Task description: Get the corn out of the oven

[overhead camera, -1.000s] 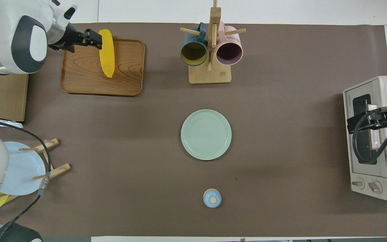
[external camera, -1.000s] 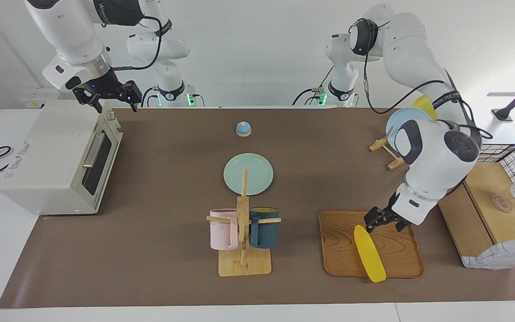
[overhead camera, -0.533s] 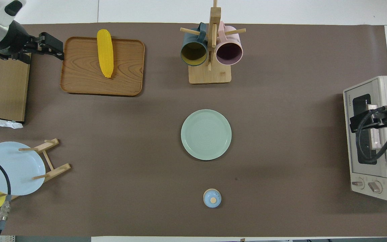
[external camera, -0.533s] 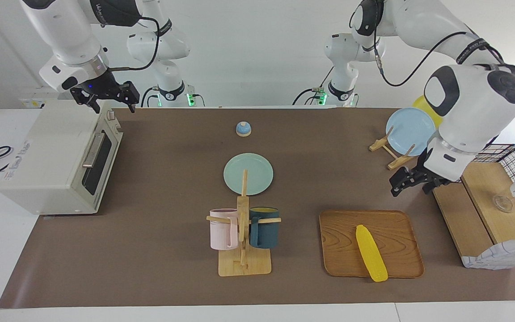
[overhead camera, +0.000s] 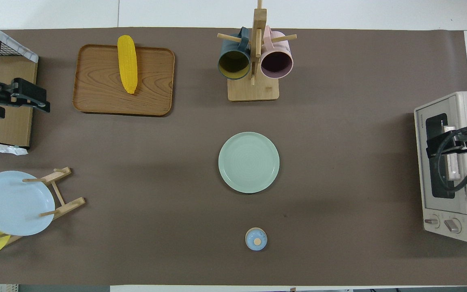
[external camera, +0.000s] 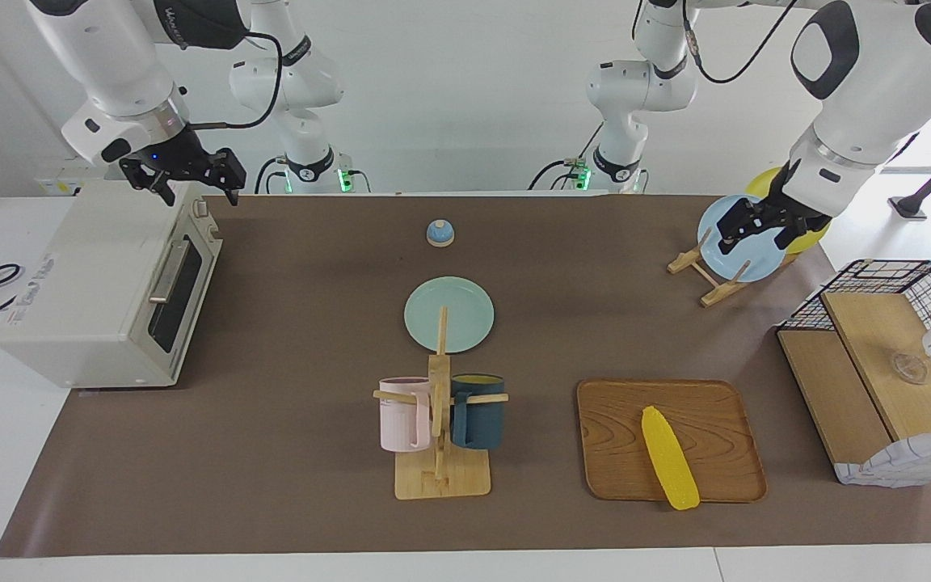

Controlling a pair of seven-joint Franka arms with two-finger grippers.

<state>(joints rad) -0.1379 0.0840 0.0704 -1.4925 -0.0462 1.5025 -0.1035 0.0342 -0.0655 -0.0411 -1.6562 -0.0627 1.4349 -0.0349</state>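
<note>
The yellow corn lies free on the wooden tray, its tip over the tray's rim; it also shows in the overhead view. The off-white oven stands at the right arm's end of the table with its glass door shut; it also shows in the overhead view. My left gripper is open and empty, raised in the air over the wooden box. My right gripper is open and empty, hovering over the oven's top edge above the door.
A green plate lies mid-table. A mug rack holds a pink and a dark blue mug. A small blue bell sits nearer the robots. A plate rack holds a blue and a yellow plate. A wire basket stands by the box.
My left gripper has lifted away from the corn and drawn back toward the robots, over the box. The corn stays on the tray. My right gripper has barely moved.
</note>
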